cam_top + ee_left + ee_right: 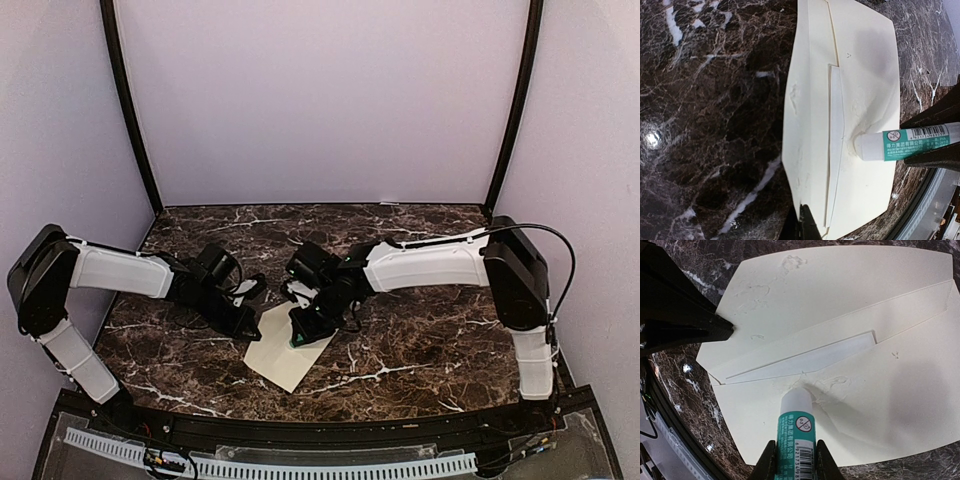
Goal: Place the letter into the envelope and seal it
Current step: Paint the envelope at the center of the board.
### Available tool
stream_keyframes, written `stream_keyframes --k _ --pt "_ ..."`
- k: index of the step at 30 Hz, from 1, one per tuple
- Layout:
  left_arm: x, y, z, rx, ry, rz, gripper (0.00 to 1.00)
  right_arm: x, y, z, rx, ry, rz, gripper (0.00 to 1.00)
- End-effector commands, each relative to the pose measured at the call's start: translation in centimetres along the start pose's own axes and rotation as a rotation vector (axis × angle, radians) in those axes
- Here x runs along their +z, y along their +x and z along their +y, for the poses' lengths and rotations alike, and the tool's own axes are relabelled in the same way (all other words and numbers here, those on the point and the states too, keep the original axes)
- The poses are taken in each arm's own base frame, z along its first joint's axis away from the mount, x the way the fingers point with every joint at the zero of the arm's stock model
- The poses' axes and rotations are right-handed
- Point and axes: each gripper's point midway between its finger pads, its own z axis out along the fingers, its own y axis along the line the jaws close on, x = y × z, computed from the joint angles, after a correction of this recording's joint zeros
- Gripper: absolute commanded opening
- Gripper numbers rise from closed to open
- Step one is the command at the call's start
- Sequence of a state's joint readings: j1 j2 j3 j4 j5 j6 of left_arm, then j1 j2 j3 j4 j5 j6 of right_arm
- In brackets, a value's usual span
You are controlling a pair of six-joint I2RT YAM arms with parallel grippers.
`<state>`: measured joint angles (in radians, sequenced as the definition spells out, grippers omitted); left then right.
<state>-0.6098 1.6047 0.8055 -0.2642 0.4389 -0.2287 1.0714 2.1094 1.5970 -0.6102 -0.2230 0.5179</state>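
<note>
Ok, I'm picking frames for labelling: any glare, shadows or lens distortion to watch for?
Left wrist: a glare spot on the marble table, soft grey shadow across the envelope. Right wrist: wide-angle lens bows the table edge; the glue stick is sharp. Top external: even light, no strong glare.

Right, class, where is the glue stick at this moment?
In the right wrist view the glue stick is held in the right hand, its white tip pressed on the cream envelope, beside the strip of letter showing at the opening.
</note>
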Motion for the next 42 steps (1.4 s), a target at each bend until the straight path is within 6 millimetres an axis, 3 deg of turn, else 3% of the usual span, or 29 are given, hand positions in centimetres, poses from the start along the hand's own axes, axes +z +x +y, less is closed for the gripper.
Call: stream_keyframes --k 1,9,28,34,42 --pt "0.1 0.3 0.0 0.008 -0.005 0.026 0.00 1.1 0.5 -2.3 0.037 0.069 0.016 0.11" --pt "0.2 0.4 0.1 0.008 -0.012 0.029 0.00 0.7 -0.2 -4.9 0.082 0.128 -0.005 0.11" --pt "0.3 0.4 0.3 0.008 -0.020 0.034 0.00 0.0 -1.2 -8.2 0.131 0.197 -0.043 0.11" --pt "0.3 0.4 0.3 0.007 -0.022 0.033 0.00 -0.2 -1.3 -7.7 0.122 0.173 -0.043 0.11" --pt "0.3 0.4 0.3 0.006 -0.020 0.035 0.00 0.2 1.2 -4.3 0.061 0.087 0.011 0.12"
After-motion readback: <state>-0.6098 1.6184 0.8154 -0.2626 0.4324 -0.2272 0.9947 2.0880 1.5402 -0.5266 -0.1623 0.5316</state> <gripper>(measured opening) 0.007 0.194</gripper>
